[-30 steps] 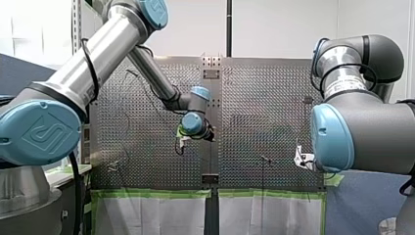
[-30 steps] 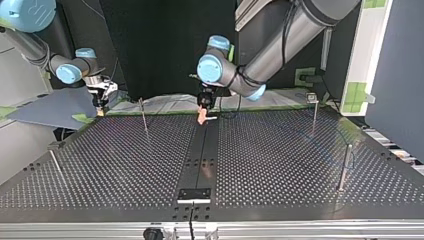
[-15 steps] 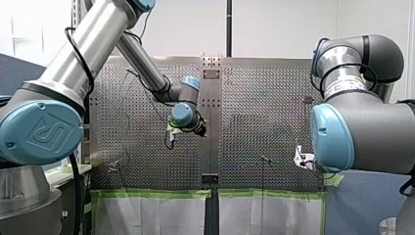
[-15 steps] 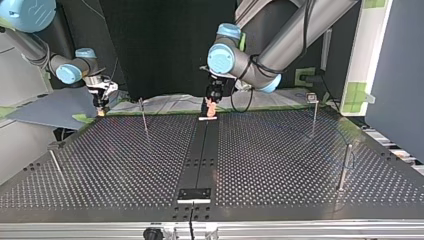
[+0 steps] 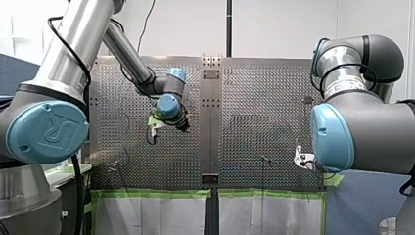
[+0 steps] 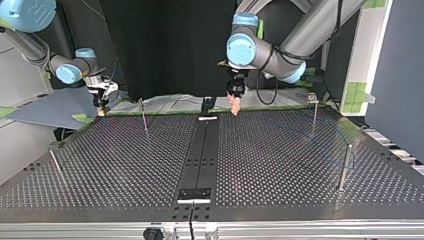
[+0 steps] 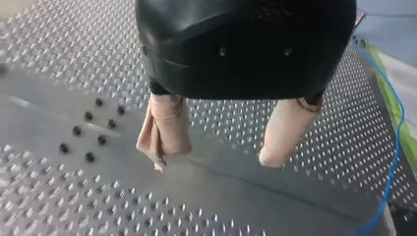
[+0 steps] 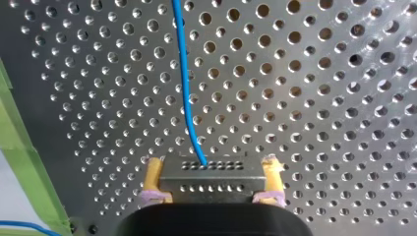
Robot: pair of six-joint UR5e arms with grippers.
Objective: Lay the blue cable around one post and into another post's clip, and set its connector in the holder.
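Connector (image 8: 211, 178) sits clamped in my right hand (image 8: 212, 164), at the top view's upper left; its blue cable (image 8: 184, 88) runs straight ahead over the bench (image 8: 319, 98). My left hand (image 7: 215, 158), spread wide and empty, hovers upper centre, cable beside it.

Silver-grey arms (image 5: 73, 49), pale-blue joint caps (image 5: 46, 132) — black cables (image 5: 312, 63) alongside.

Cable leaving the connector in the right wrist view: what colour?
The cable is blue, clearest in the right wrist view.
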